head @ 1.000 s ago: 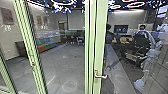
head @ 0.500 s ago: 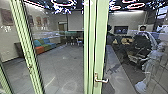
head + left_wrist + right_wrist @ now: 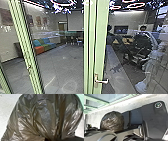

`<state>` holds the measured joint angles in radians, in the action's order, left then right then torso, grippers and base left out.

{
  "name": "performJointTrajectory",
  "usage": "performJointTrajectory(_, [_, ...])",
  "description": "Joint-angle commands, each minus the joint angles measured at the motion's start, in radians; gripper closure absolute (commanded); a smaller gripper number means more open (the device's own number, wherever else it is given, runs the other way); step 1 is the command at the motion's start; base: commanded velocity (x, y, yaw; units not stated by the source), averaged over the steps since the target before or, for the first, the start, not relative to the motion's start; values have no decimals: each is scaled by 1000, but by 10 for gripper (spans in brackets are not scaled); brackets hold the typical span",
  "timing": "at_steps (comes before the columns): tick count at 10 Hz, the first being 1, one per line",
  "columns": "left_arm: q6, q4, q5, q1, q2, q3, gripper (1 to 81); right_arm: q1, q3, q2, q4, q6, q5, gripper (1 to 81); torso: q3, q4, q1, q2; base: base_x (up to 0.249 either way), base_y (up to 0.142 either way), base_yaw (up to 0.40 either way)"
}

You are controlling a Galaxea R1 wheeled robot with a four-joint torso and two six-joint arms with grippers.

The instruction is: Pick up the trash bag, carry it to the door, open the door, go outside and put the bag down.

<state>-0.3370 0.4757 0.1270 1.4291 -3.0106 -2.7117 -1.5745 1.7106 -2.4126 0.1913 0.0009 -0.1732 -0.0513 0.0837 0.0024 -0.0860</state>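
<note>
the black trash bag [image 3: 112,120] bulges, shiny and creased, on the robot's side of the green door frame [image 3: 101,40], apart from it. whether either tool is clenched, released or grasping the bag, i cannot tell. a lever handle [image 3: 102,81] sits low on that frame. left of the frame, through glass, is a sofa [image 3: 38,50] in orange, green and blue; right of it, a person [image 3: 143,28] shows small in the glass.

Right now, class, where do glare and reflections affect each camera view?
Head view: harsh bright patches along the top, pale reflections over the glass; left wrist view: shiny highlights streaking the trash bag; right wrist view: ground washed nearly white.
</note>
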Motion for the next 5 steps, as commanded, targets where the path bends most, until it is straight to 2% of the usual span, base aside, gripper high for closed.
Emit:
performJointTrajectory(1, [-2,12,66,-72,-1,3,811,27,-256,215,23,1,-40,10,0,0,0,0,0,0,0])
performJointTrajectory(3, [-2,11,66,-72,-1,3,811,46,-401,317,57,1,-52,10,0,0,0,0,0,0,0])
performJointTrajectory(5, [0,12,66,-72,-2,3,811,99,-548,411,59,-1,-45,10,0,0,0,0,0,0,0])
